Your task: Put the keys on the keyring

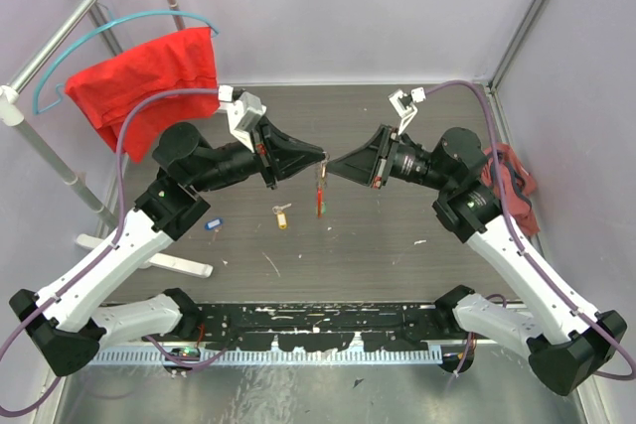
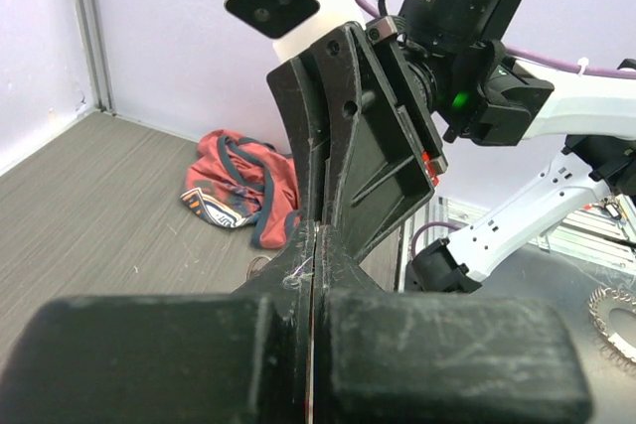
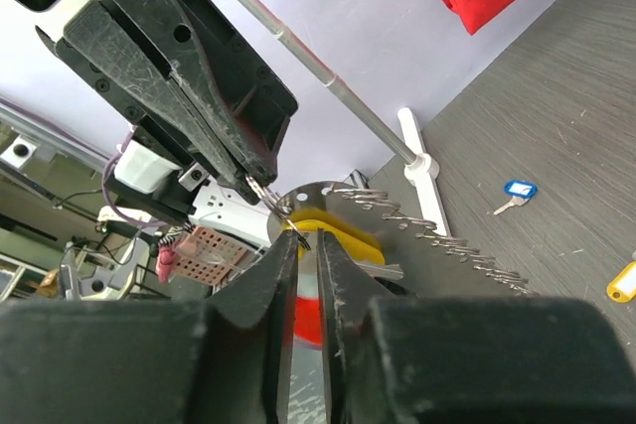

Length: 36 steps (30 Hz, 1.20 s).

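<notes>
Left gripper [image 1: 320, 157] is clamped on the wire loop of the single keyring [image 1: 319, 196], whose red bar hangs below the tips, above the table [image 1: 397, 245]. Right gripper [image 1: 333, 164] meets it nose to nose, jaws a narrow slit apart; its own fingers hide whether anything sits between them. Two keys lie loose to the left: a yellow-tagged key [image 1: 282, 216] near the keyring and a blue-tagged key [image 1: 212, 224] farther out. Two cloths sit beyond: a patterned cloth [image 1: 509, 181] at the right edge, and a red cloth [image 1: 149, 71] on a hanger [image 1: 109, 27] at the far left.
</notes>
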### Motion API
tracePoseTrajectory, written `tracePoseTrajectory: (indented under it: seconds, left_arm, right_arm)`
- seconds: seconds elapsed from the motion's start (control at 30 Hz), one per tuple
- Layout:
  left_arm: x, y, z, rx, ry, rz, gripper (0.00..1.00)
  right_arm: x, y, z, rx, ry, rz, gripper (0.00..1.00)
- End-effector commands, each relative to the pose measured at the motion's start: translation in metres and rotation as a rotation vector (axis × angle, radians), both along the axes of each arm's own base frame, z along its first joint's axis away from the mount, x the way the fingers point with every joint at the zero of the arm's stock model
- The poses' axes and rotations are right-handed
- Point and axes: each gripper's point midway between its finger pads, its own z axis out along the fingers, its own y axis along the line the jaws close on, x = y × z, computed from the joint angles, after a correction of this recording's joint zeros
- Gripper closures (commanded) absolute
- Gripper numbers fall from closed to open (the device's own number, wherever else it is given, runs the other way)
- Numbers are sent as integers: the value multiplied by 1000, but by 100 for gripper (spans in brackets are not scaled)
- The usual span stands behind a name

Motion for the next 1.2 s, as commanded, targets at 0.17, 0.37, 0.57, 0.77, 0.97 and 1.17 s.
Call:
tracePoseTrajectory:
  seconds: [0.17,0.37,0.57,0.77,0.97,1.17]
  left_arm:
    - [-10,6,39,-88,-84,-16,100]
    - [-12,7,39,-102,-73,-27,100]
    - [-17,3,42,-133,-44,-70,100]
    - [-17,0,40,-134,-32,-86,100]
    - [-18,-2,39,-131,-29,-98,100]
    - [-18,-4,39,-130,-27,-110,100]
  right_arm:
    - [-6,-10,32,-32,-215,-48,64]
    - [-11,-19,44,-60,-401,-82,62]
    - [-13,-19,47,-86,-548,-65,60]
    - [-20,-13,55,-48,-624,-7,58]
    - [-26,-14,62,-25,-667,8,58]
    - [-25,-12,60,-27,-661,20,61]
